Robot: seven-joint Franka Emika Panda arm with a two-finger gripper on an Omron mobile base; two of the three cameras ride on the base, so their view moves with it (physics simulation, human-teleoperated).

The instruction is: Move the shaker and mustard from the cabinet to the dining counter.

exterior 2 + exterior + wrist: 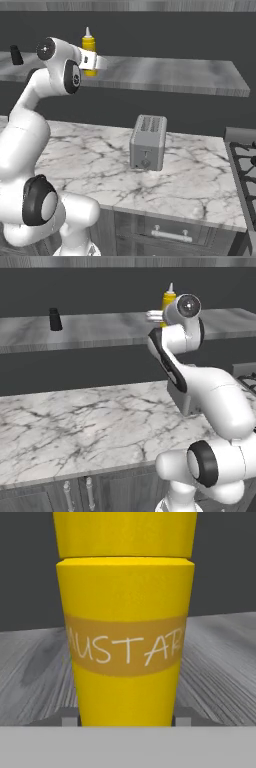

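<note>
Left base view. At upper left the shaker [55, 319] stands upright on the grey streaked shelf of the cabinet [100, 328], well apart from the other items. Across the middle and lower left lies a marble counter [75, 426] over grey base doors with handles [89, 493]. Right of centre the white arm [210, 401] rises from the lower right and reaches to the shelf; just above its wrist, at upper centre-right, the mustard [169, 298] shows its yellow shoulder and pointed white nozzle. Behind the arm a grey toaster [180, 398] is partly hidden.

Right base view. At the far upper left the shaker [16, 55] sits on the shelf. Just right of it the arm's wrist meets the mustard [89, 47], which stands upright on the shelf of the cabinet [175, 75] with the gripper [92, 62] at its lower body. At centre the toaster [148, 142] stands on the marble counter [190, 180]; a stove [245, 160] occupies the right edge.

Hand view. The mustard [125, 647] stands central, its label band lettered in white. The two fingertips [67, 716] sit at either side of the bottle's base, jaws open around it, with the bottle's foot on the shelf [220, 662].
</note>
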